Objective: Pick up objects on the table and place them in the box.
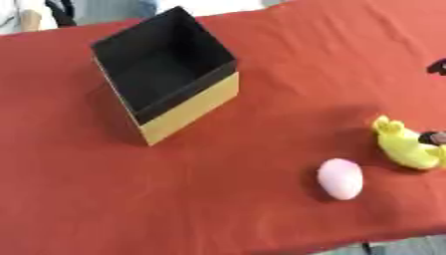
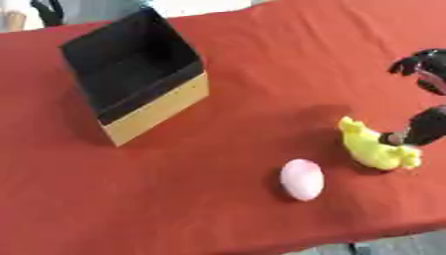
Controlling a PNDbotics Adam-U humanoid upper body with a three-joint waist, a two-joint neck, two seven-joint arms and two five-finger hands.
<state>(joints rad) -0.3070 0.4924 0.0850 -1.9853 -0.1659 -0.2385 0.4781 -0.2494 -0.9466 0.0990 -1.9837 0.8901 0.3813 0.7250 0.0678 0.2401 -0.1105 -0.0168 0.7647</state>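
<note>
Left eye view: from the robot's head, looking down and forward over a red table (image 1: 261, 64); table lies askew, far edge at top.

Right eye view: same height and direction, set slightly to the right; contents sit further left in frame.

Shared: box (image 2: 131, 74), pink egg-shaped object (image 2: 302, 179), yellow toy (image 2: 376, 147).

Difference: the right hand (image 2: 427, 124), open above the toy, shows clearly in the right eye view; only a sliver appears at the left view's right edge.

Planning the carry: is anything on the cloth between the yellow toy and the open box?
Nothing visible. Bare red cloth lies between the yellow toy and the box; the pink egg sits nearer, off that line.
</note>
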